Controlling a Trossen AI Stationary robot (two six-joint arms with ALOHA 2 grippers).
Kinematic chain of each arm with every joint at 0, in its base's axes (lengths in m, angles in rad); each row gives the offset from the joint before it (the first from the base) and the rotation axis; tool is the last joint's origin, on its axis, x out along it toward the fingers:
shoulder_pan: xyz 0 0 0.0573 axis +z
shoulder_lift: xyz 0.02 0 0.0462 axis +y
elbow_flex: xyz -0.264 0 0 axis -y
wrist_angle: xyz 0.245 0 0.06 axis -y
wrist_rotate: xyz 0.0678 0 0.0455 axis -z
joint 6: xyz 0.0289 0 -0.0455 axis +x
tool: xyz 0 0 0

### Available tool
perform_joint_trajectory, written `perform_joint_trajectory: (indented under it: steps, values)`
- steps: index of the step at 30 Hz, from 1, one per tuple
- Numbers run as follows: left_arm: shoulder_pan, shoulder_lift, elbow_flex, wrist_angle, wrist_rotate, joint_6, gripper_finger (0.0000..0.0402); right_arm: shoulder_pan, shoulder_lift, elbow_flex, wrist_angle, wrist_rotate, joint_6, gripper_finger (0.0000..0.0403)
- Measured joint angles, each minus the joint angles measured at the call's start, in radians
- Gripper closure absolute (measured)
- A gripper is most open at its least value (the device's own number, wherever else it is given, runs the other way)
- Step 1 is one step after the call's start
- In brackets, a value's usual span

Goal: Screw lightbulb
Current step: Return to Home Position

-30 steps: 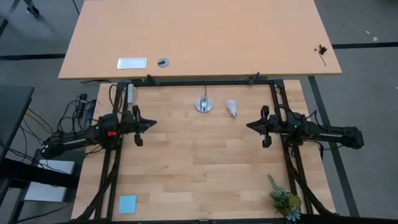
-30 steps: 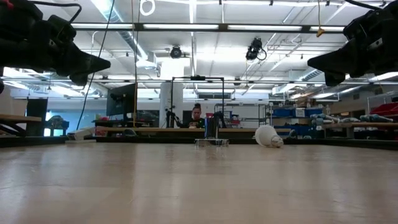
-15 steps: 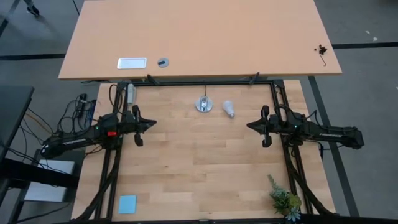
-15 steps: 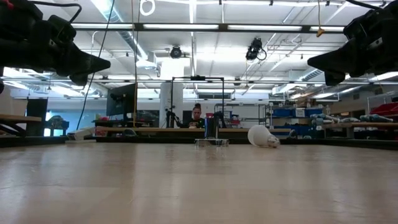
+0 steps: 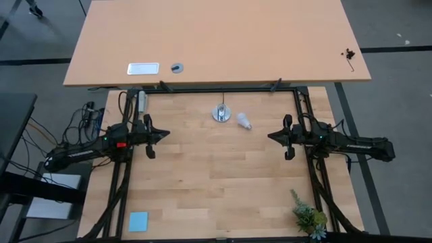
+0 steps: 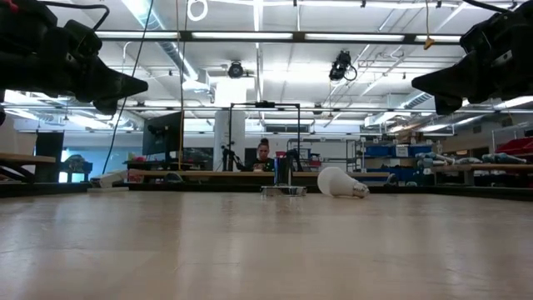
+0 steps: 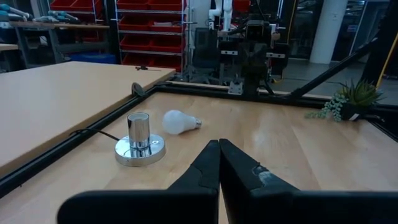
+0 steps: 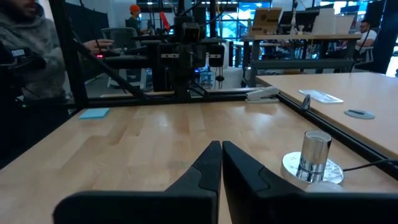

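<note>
The white lightbulb (image 5: 242,121) lies on its side on the wooden table at the far middle, just right of the round silver socket disc (image 5: 221,113) with its black cord. Both show in the left wrist view: the bulb (image 7: 177,121) and the socket (image 7: 140,146). In the low view the bulb (image 6: 337,182) lies with its screw base pointing right. My left gripper (image 5: 165,133) is shut and empty above the table's left part. My right gripper (image 5: 270,137) is shut and empty above the right part. Both point toward the middle.
A black frame (image 5: 223,89) runs along the table's far edge, with a larger tan table (image 5: 216,40) behind it. A small green plant (image 5: 308,217) stands at the near right corner. A blue square (image 5: 138,221) lies at the near left. A person (image 8: 25,43) stands beyond the table.
The lightbulb has rolled on its side along the table toward the left, closer to the socket disc, and a little toward the near edge. Both arms have kept still.
</note>
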State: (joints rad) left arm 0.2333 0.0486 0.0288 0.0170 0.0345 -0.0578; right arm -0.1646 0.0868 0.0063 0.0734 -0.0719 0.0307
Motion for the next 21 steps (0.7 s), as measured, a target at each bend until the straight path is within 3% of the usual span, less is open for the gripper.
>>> perform_joint_trajectory:
  steps: [21]
  values:
    - [0.0, 0.0, 0.001, 0.0, 0.0, 0.0, 0.0392, 0.0, 0.0, 0.0, 0.0, 0.0, 0.0, 0.0383]
